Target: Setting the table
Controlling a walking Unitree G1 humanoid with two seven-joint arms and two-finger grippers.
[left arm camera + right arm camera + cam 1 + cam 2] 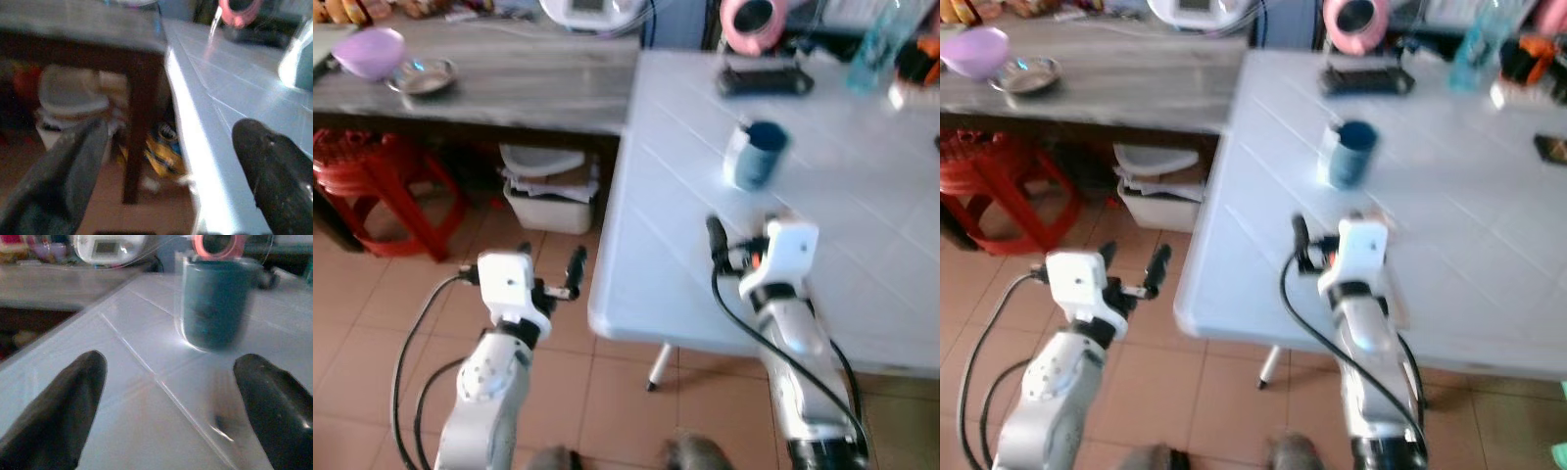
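Right hand (168, 406) spread wide over the white tabletop (862, 245), holding nothing, fingers (63, 401) well above the surface. Ahead of that hand, a little beyond the fingertips and right of centre, in front of the right finger: a dark blue cup (215, 303), upright on the tabletop, with something pale and glossy, perhaps a clear or white wrap or a second cup, hugging one side; too blurred to tell which. Probably light and rigid, plastic or glazed ceramic, with smooth walls likely to slip under a weak pinch and likely to tip if nudged near the rim. Best taken across the body at mid-height, one finger on each side, squeezing firmly but without crushing should the wall prove thin. Left hand (556, 279) also spread and empty, off the tabletop's edge over the tiled floor (372, 313), cup well ahead and to its right. Farther beyond the cup: a pink round object (754, 22) and a dark flat item (766, 80).
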